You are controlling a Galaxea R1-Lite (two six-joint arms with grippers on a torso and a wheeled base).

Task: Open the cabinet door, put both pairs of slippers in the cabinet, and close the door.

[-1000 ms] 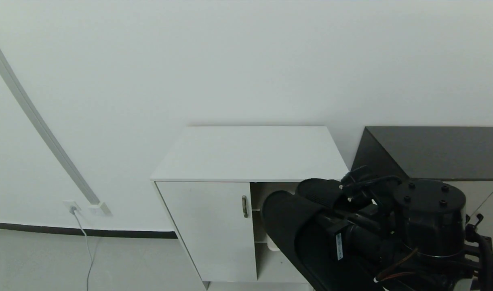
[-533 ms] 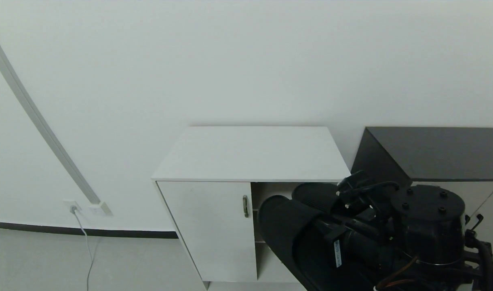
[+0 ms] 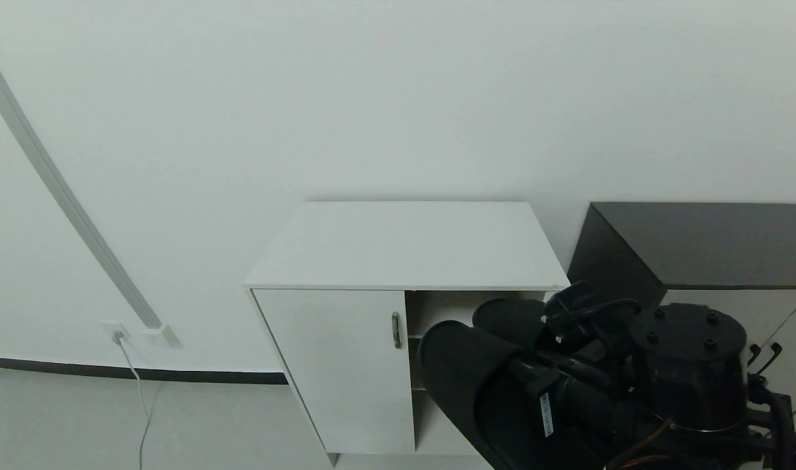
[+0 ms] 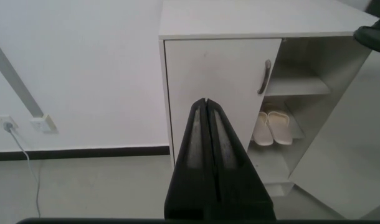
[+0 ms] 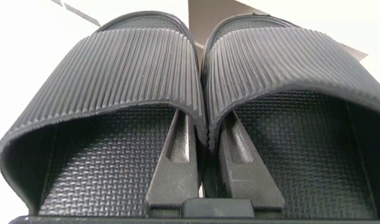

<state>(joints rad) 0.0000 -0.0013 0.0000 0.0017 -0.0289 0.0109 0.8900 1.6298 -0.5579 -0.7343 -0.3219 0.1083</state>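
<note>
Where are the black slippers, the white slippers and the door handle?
black slippers (image 5: 128,74): right wrist view, ribbed strap of one.
white slippers (image 4: 280,126): left wrist view, sole of one.
door handle (image 3: 395,330): head view, its middle.

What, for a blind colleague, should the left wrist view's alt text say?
The black left gripper, shut, points at a white box-shaped cabinet whose right half stands open; a pair of cream slippers lies on a shelf inside.
</note>
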